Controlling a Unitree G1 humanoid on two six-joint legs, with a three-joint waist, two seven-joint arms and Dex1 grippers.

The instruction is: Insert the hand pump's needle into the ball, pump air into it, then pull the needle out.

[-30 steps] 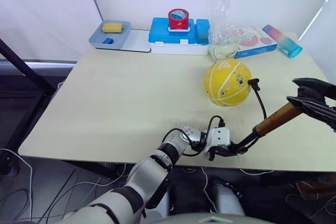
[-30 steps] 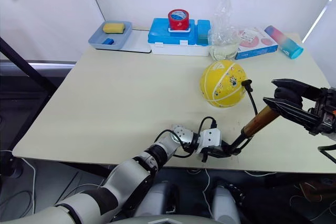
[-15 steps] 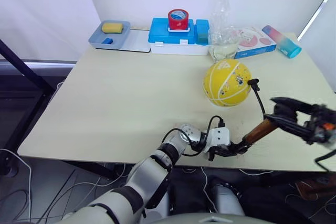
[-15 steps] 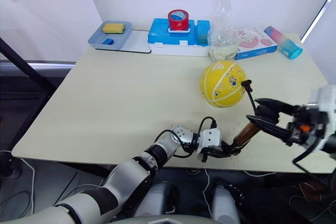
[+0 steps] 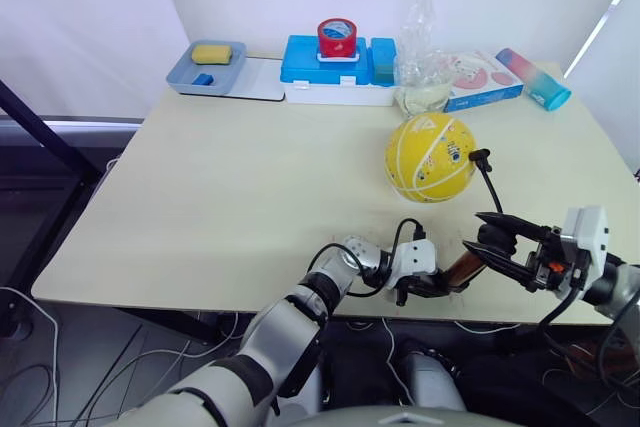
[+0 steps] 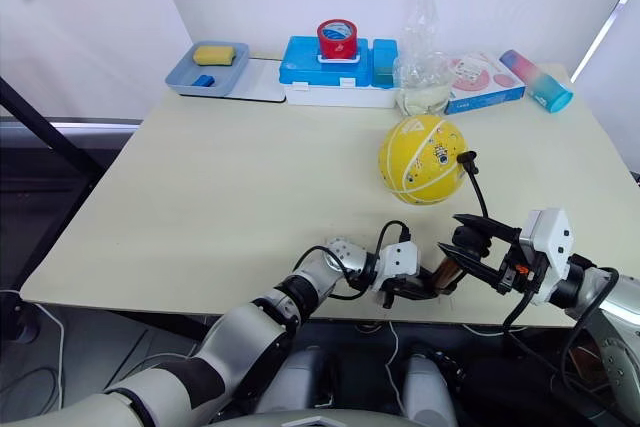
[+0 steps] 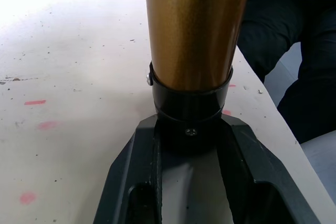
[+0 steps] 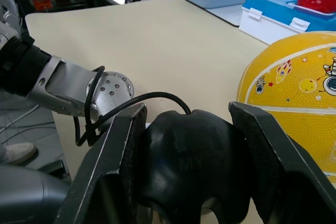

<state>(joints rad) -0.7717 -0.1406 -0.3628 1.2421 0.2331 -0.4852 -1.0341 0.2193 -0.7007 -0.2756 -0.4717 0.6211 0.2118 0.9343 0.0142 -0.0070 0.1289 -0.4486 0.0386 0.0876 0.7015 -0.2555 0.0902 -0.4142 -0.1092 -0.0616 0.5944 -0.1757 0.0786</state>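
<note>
Left wrist view shows my left gripper [image 5: 432, 287] clamped on the pump [image 7: 190, 30] base, right wrist view shows my right gripper [image 6: 478, 250] closed around its handle [image 8: 189, 156], ball [image 5: 430, 157] on the right, so I should stroke straight along the barrel.

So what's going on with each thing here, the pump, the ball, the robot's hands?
hand pump: tilted at the table's near edge, handle pushed in.
left gripper: shut on the pump's lower end cap.
right gripper: shut on the pump's black handle.
needle: stuck in the ball's side, hose attached.
ball: resting on the table, round.
blue box: lid shut, red tape roll on top.
</note>
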